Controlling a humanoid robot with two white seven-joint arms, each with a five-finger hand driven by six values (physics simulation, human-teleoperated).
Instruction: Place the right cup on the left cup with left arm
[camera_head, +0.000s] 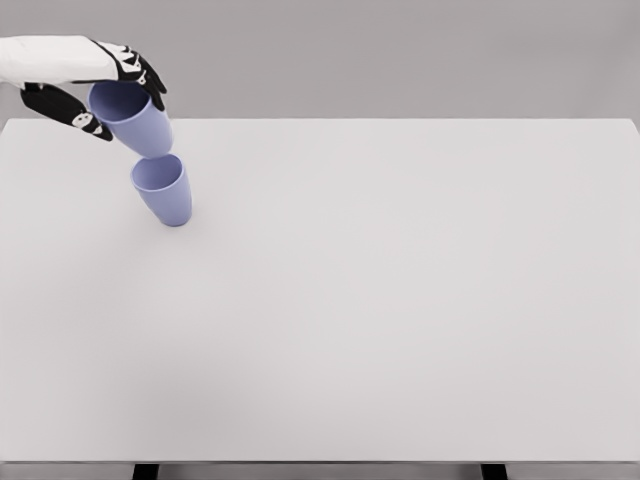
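Observation:
Two light blue cups show in the head view at the table's far left. One cup (164, 190) stands upright on the white table (400, 300). The other cup (137, 120) hangs tilted just above it, its base close over the standing cup's rim. My left hand (110, 95) comes in from the upper left and is shut on the raised cup, fingers over its far side and thumb on its near side. Whether the two cups touch I cannot tell.
The table's far edge (400, 120) runs just behind the cups. Two dark table legs (146, 471) show at the bottom edge. The right arm is out of view.

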